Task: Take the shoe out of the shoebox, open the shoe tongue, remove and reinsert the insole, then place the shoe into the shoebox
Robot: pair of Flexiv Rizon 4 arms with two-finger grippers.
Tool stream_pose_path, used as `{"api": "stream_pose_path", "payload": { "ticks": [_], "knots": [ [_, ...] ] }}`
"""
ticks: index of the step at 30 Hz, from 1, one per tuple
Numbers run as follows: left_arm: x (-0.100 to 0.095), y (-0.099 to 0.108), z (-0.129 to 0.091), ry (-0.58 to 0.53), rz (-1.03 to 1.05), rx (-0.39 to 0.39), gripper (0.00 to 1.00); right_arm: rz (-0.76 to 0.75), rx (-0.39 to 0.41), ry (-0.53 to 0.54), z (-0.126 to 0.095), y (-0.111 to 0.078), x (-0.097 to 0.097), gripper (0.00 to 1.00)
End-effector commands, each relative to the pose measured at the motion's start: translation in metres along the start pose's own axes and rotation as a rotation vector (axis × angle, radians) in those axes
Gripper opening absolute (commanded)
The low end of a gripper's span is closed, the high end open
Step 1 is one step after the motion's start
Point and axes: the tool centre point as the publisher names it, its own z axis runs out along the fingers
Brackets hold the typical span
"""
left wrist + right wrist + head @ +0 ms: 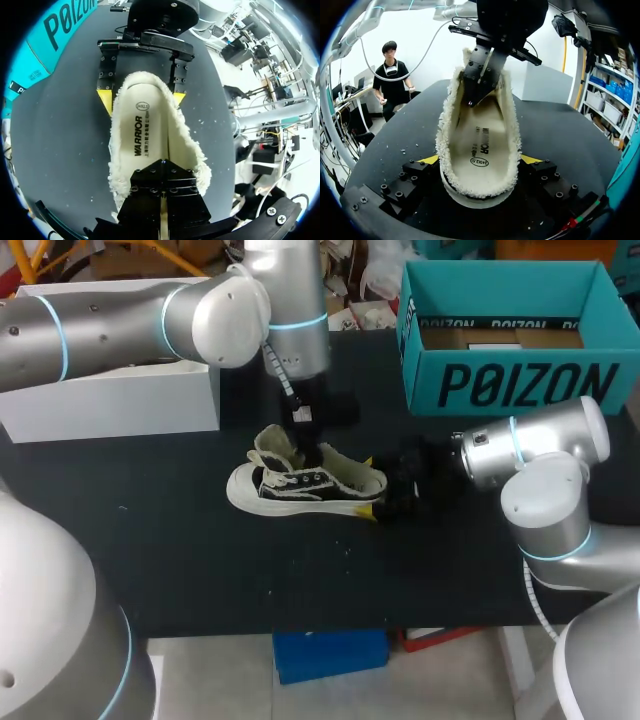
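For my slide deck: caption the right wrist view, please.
Right gripper fingers hold the fleece-lined shoe by its heel while the left gripper points into its opening.

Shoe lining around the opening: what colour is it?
Cream-white, fleecy lining of the shoe; it shows best in the right wrist view.

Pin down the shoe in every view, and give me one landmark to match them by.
Head view: shoe on its sole in the middle of the black table, heel toward the right arm.
Left wrist view: shoe with its fleece opening facing the camera, far end held by the right claw.
Right wrist view: shoe, heel between that claw's fingers.
Shared landmark: the right claw's yellow tips flanking the heel.
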Motion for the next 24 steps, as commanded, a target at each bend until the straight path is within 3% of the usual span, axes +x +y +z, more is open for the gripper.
{"api": "stream_pose_path", "payload": {
  "ticks": [1,24],
  "knots": [
    [-0.004,-0.001,0.009,0.01,-0.007,-0.011,0.0,0.002,0.001,0.0,0.002,-0.003,-0.001,0.0],
    [0.0,-0.006,0.035,-0.002,-0.052,-0.035,0.0,0.002,0.001,0.0,0.002,-0.003,-0.001,0.0]
  ]
}}
